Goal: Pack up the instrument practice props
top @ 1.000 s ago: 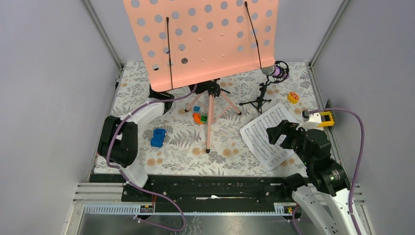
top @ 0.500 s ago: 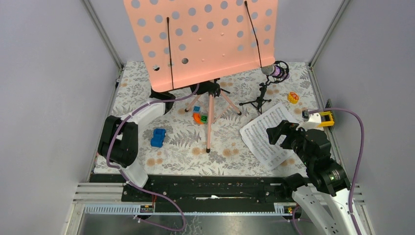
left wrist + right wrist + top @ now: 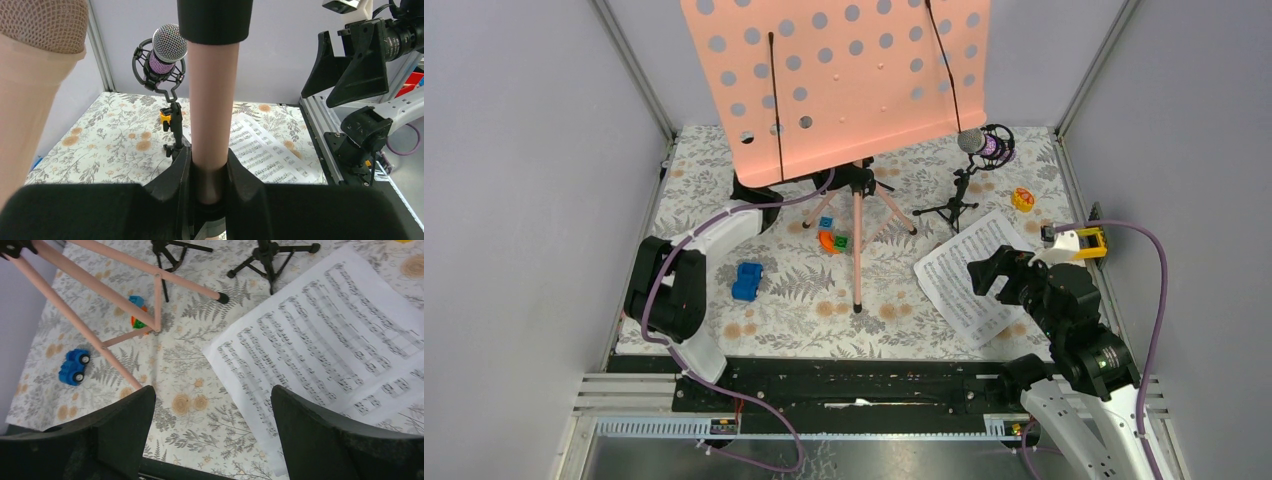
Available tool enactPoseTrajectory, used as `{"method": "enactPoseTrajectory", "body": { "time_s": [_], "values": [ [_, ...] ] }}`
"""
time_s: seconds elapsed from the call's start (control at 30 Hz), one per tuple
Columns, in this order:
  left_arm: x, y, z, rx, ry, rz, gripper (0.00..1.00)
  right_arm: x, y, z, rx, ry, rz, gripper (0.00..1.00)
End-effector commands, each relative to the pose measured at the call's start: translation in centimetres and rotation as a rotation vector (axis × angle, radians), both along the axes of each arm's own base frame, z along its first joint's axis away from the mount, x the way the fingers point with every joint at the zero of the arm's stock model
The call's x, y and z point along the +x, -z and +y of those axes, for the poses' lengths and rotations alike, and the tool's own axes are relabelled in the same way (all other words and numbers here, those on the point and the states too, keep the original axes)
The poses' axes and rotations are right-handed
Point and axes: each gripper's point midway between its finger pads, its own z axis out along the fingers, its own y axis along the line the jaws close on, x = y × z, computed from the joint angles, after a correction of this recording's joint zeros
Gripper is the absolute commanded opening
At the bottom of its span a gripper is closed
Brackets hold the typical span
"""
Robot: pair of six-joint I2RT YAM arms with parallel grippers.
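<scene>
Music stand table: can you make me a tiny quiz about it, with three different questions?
1. What colour is the toy car?
2. True or false: the right gripper is shut on the sheet music.
3. The left gripper clamps: A the music stand's pole, B the toy car, C the sheet music.
Key: 1 blue; 2 false, it is open above the paper; 3 A.

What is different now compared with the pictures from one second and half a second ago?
The music stand, clamped at its pole by the left gripper, shifted slightly to the right: the foot of its front leg now sits further right. The right gripper, open above the sheet music, the purple microphone and the blue car stayed put.
</scene>
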Motion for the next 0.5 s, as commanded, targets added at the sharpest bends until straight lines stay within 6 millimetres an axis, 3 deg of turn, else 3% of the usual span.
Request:
{"method": "enactPoseTrajectory", "body": {
  "time_s": [0.0, 0.1, 0.17, 0.23, 0.33, 0.47],
  "values": [
    [-0.7, -1.4, 0.4, -0.009, -0.008, 0.006, 0.0, 0.6, -2.6, 2.2, 0.089, -0.09, -0.084, 0.92],
    [-1.1, -1.0, 0.7, 0.004, -0.033, 0.015, 0.08, 1.0, -4.2, 5.3, 0.219, -0.218, -0.145, 0.92],
    [-1.3, -0.5, 0.8, 0.009, -0.046, 0.021, 0.0, 1.0, -4.5, 8.2, 0.316, -0.356, -0.177, 0.9],
    [-1.7, -0.1, 0.8, 0.013, -0.048, 0.041, 0.0, 1.5, -6.2, 10.1, 0.413, -0.453, -0.274, 0.88],
    [-2.3, 0.5, 0.8, 0.017, -0.057, 0.044, 0.0, 2.5, -8.4, 11.8, 0.476, -0.555, -0.436, 0.79],
    [-2.4, 1.7, 0.8, 0.046, -0.093, 0.034, 0.0, 4.5, -9.3, 13.2, 0.502, -0.607, -0.507, 0.72]
  ]
}}
